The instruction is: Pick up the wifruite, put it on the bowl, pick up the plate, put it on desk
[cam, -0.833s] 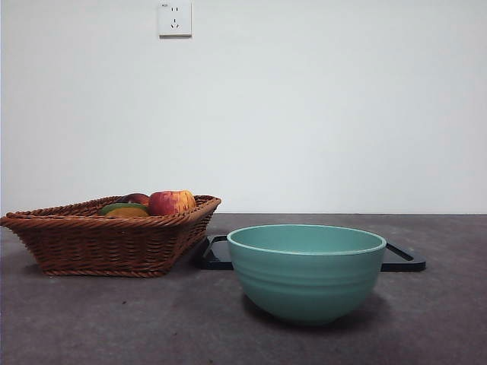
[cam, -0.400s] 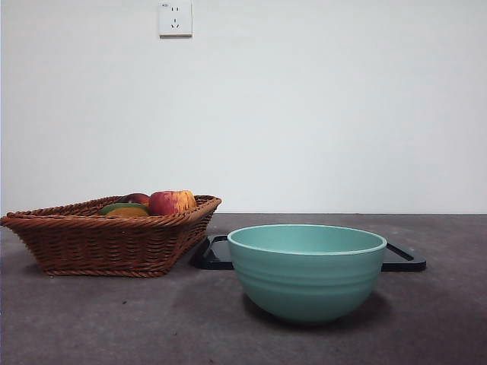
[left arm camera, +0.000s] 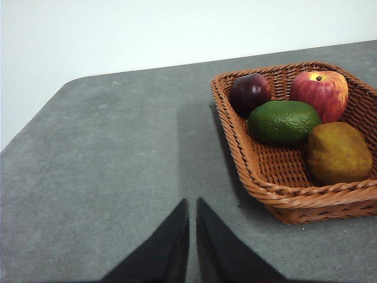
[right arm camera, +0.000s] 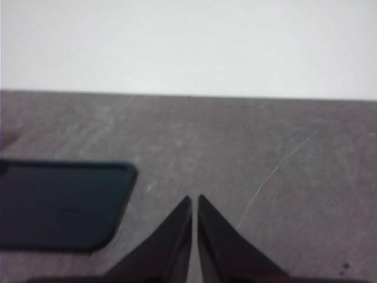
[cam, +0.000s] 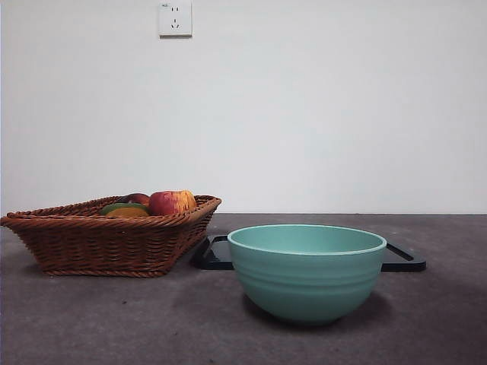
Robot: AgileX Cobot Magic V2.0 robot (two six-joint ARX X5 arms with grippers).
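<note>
The brownish-orange wifruite (left arm camera: 338,152) lies in the brown wicker basket (left arm camera: 277,188), beside a green fruit (left arm camera: 284,121); in the front view it (cam: 127,213) just shows above the basket rim. The teal bowl (cam: 307,270) stands empty on the desk (cam: 114,319) at front centre. A shiny black tray (cam: 401,258) lies behind the bowl and also shows in the right wrist view (right arm camera: 59,203). My left gripper (left arm camera: 192,203) is shut and empty above bare desk beside the basket. My right gripper (right arm camera: 195,199) is shut and empty above the desk beside the tray. Neither arm shows in the front view.
The basket (cam: 106,236) at the left also holds a red-and-yellow apple (left arm camera: 318,93) and a dark red fruit (left arm camera: 250,92). A wall socket (cam: 174,18) is on the white wall behind. The desk's rounded corner (left arm camera: 68,85) shows beyond the left gripper.
</note>
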